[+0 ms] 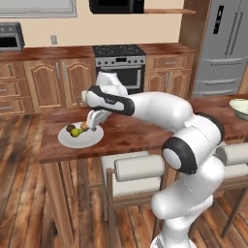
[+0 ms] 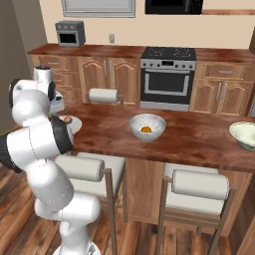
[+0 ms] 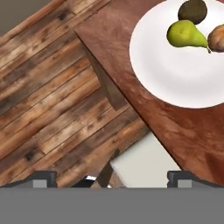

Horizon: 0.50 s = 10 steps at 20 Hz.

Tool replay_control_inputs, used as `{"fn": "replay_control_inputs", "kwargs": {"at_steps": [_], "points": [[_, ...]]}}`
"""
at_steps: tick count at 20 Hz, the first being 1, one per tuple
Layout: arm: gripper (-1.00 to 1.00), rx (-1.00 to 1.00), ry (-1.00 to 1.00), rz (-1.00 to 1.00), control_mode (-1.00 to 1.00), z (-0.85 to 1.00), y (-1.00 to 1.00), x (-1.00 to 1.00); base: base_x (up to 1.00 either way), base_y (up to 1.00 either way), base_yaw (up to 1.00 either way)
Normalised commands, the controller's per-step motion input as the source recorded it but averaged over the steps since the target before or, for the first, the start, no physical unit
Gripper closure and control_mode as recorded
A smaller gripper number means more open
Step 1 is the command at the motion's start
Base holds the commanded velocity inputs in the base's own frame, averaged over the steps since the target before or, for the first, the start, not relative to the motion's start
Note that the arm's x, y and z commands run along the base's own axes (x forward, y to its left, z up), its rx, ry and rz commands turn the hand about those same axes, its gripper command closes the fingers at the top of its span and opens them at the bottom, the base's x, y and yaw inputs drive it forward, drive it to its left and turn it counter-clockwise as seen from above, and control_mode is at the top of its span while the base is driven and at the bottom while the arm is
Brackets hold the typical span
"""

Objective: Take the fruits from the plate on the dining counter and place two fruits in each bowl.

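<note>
Yellow-green pear (image 3: 186, 35) waits on the plate (image 3: 175, 83), light, firm, slick and prone to roll; pincer (image 1: 92, 121) hovers spread wide, empty — grip its fat belly.

You see orange (image 2: 146, 129) inside near bowl (image 2: 148, 126) mid-surface (image 2: 189, 137); second bowl (image 2: 244, 134) at right edge; plate (image 2: 73, 124) partly hidden behind arm (image 2: 42, 134) at left.
</note>
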Motion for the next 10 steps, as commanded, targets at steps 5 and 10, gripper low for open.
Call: {"fn": "replay_control_inputs", "kwargs": {"at_steps": [5, 10], "points": [[-1.00, -0.04, 0.06, -0.04, -1.00, -0.16, 0.97, 0.57, 0.00, 0.00, 0.00], [-1.00, -0.05, 0.06, -0.25, -1.00, -0.56, 0.66, 1.00, 0.00, 0.00, 0.00]]}}
